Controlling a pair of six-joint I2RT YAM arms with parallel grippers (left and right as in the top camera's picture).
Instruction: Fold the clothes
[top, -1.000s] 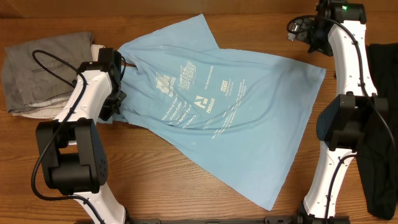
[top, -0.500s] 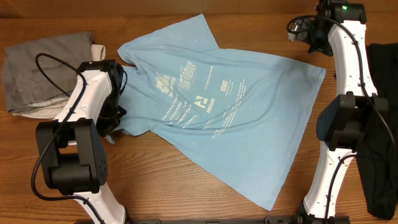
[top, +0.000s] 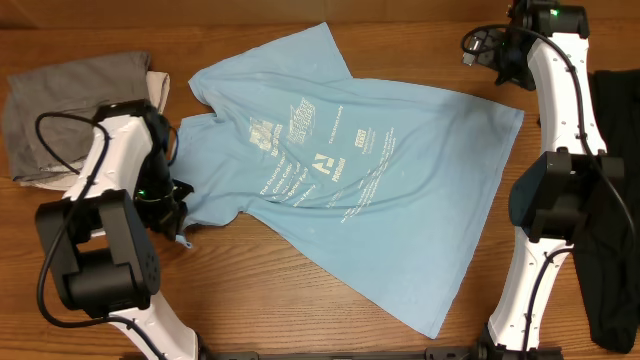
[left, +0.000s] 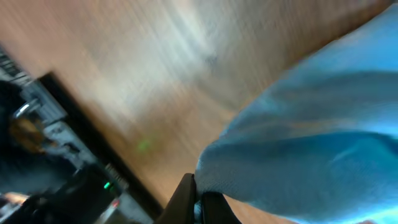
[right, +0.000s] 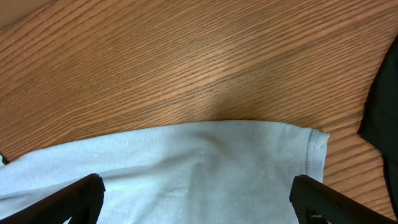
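Observation:
The clothes (top: 380, 200), a light blue T-shirt, lie spread across the wooden table with the white printed text facing up. My left gripper (top: 178, 218) sits at the shirt's left edge. In the left wrist view the left gripper (left: 199, 202) is shut on a fold of the blue fabric (left: 311, 137). My right gripper (top: 480, 45) hangs at the back right, off the shirt in the overhead view. In the right wrist view the right gripper (right: 199, 199) is open above a hemmed corner of the shirt (right: 186, 162), its fingers (right: 81, 196) wide apart and holding nothing.
A grey garment pile (top: 70, 110) lies at the back left beside the left arm. A black garment (top: 610, 200) lies along the right edge, also seen in the right wrist view (right: 382, 106). Bare wood (top: 250, 290) shows in front of the shirt.
My left gripper has moved toward the front with the shirt's left edge in it, drawing that part of the shirt out flatter. The right arm has not moved.

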